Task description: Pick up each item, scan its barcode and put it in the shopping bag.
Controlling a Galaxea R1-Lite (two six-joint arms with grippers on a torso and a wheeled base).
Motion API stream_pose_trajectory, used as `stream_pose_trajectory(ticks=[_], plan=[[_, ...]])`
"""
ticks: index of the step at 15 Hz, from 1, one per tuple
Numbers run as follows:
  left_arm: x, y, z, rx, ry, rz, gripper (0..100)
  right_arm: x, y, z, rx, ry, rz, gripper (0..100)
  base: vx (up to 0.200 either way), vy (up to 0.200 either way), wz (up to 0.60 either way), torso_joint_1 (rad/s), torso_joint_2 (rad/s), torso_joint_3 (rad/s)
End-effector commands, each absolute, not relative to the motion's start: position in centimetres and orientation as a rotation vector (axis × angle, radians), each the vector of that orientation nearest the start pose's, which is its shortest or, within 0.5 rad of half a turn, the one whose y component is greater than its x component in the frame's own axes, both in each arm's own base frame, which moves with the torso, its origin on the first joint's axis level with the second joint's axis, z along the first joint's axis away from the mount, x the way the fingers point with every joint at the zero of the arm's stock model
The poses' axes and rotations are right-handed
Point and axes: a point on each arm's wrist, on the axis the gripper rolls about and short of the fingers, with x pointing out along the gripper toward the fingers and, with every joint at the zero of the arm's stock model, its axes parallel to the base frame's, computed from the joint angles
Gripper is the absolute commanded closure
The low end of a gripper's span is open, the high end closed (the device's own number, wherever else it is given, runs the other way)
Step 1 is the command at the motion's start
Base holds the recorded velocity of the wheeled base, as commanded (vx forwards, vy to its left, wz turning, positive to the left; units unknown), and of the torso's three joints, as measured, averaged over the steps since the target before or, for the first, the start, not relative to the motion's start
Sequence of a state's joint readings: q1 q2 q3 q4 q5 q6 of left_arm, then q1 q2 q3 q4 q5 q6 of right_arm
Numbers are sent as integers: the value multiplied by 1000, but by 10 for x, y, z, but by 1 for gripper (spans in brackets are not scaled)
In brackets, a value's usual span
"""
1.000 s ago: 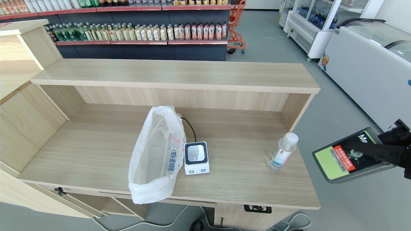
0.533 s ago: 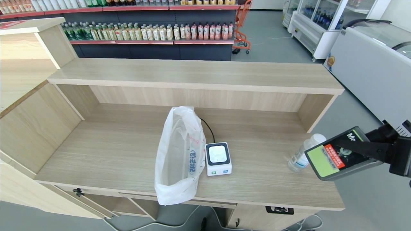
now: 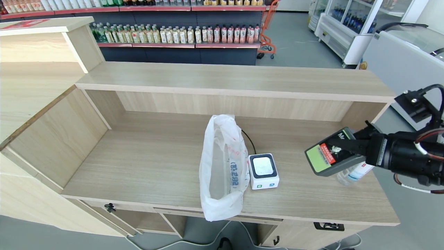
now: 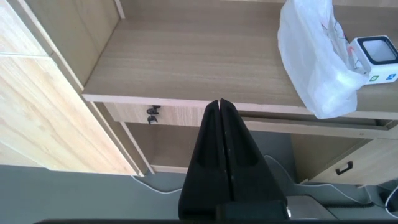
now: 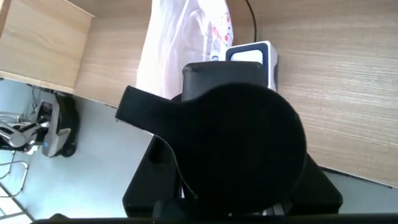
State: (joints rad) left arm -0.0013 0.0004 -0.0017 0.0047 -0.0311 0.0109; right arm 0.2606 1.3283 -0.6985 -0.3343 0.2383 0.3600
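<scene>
Right fingers (image 3: 349, 145) hold dark box (image 3: 321, 159) near bottle (image 3: 356, 170).

Light wood-grain checkout counter (image 3: 156, 156) is recorded nearest, with a raised wooden ledge (image 3: 225, 78) along its far side. Dark red-edged shelving (image 3: 173, 45) stocked with bottled drinks is noted beyond. Smooth grey floor (image 3: 298, 45). Orange trolley (image 3: 267, 38) far; white chest freezers (image 3: 392, 66) at right.

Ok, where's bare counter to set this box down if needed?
Widest bare patch: counter between the left side wall and the shopping bag. A narrower strip lies between scanner and bottle. Bag and scanner sit crowded together.
</scene>
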Motion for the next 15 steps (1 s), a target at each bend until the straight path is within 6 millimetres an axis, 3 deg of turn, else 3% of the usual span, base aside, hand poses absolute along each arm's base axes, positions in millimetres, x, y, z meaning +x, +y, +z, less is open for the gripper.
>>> stream_pose_trajectory(ticks=[1, 2, 8, 15], plan=[[-23, -1, 76, 11, 1, -32, 100, 226, 65, 197, 340, 453, 396, 100, 0, 0, 0, 0, 0, 0], [-23, -1, 75, 11, 3, -32, 100, 241, 67, 181, 330, 479, 317, 100, 0, 0, 0, 0, 0, 0], [-23, -1, 75, 11, 3, -31, 100, 284, 81, 145, 334, 486, 341, 100, 0, 0, 0, 0, 0, 0], [-23, -1, 75, 11, 4, -32, 100, 318, 88, 133, 338, 487, 349, 100, 0, 0, 0, 0, 0, 0]])
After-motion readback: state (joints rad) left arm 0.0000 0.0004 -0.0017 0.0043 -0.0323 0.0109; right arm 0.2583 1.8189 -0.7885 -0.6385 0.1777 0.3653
